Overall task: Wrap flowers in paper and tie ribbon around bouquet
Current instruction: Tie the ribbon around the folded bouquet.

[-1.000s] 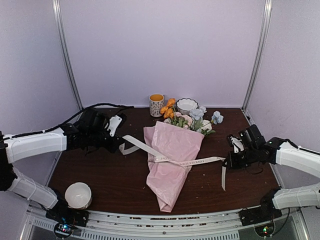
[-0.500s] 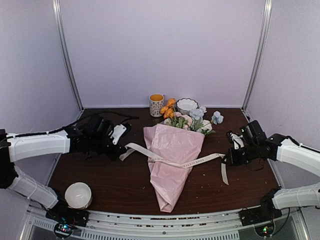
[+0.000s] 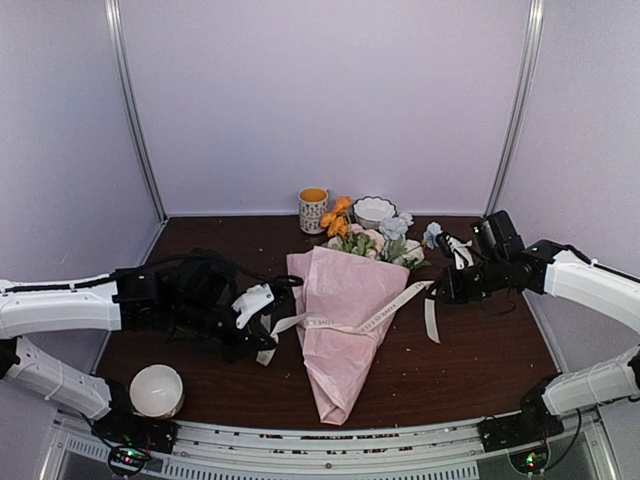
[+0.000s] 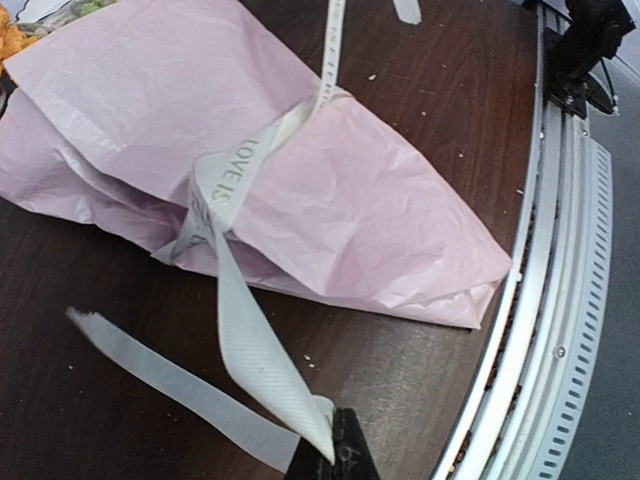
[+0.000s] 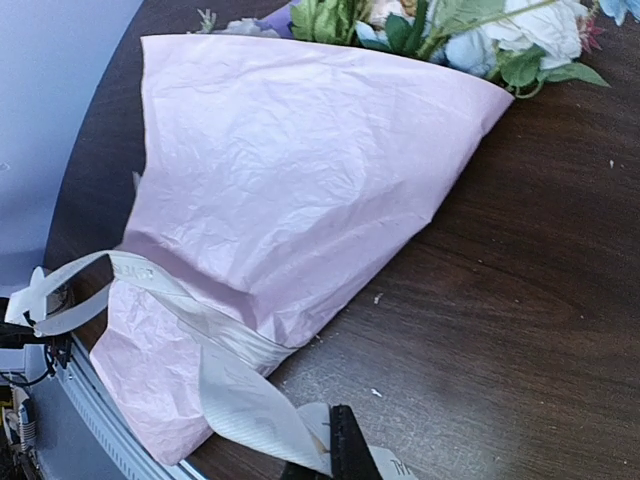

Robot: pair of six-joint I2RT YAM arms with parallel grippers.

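The bouquet lies on the dark table, a cone of pink paper [image 3: 345,320] with its narrow end toward the front rail. The flowers [image 3: 380,240] poke out at the far end, white, blue and orange. The cream ribbon [image 3: 352,322] crosses the cone's middle and pinches it in. My left gripper [image 3: 272,312] sits close to the cone's left side, shut on one ribbon end [image 4: 245,340]. My right gripper [image 3: 440,290] is right of the cone beside the blooms, shut on the other stretch of ribbon [image 5: 240,400]. A short loose tail hangs below each gripper.
A patterned mug [image 3: 313,210] and a white bowl [image 3: 373,210] stand at the back behind the flowers. Another white bowl [image 3: 156,390] sits at the front left near the metal rail [image 3: 330,440]. Pale walls close in three sides.
My left gripper has travelled right and nearer, up to the cone's side. My right gripper has moved back and left toward the blooms. The ribbon now runs slanted across the paper.
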